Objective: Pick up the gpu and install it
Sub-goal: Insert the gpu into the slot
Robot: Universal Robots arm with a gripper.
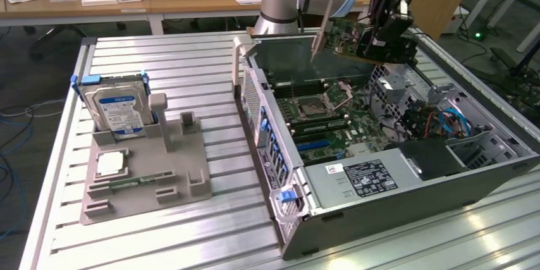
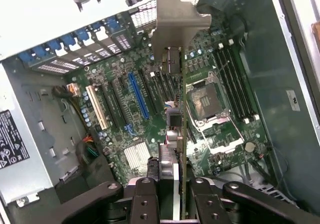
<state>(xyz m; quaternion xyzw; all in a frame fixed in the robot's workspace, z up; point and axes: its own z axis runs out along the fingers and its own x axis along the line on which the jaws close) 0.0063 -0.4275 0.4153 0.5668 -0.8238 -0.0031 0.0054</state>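
Observation:
My gripper [image 1: 377, 43] is shut on the gpu [image 1: 344, 33], a green-edged card with a long silver end bracket [image 1: 320, 37]. It hangs in the air above the far end of the open computer case [image 1: 396, 203]. In the wrist view the gpu [image 2: 183, 134] stands edge-on between my fingers [image 2: 146, 200], and its bracket [image 2: 175, 31] points away over the motherboard [image 2: 150, 134]. The blue expansion slot [image 2: 139, 96] lies on the board a little to one side of the card's edge. The card is clear of the board and touches nothing.
A grey fixture [image 1: 143, 169] on the slatted table [image 1: 211, 67] holds a silver hard drive [image 1: 118, 109], a processor chip [image 1: 110, 164] and a memory stick [image 1: 131, 183]. Cables [image 1: 430, 121] and a drive cage [image 1: 472, 150] fill the case's right side. Desks stand behind.

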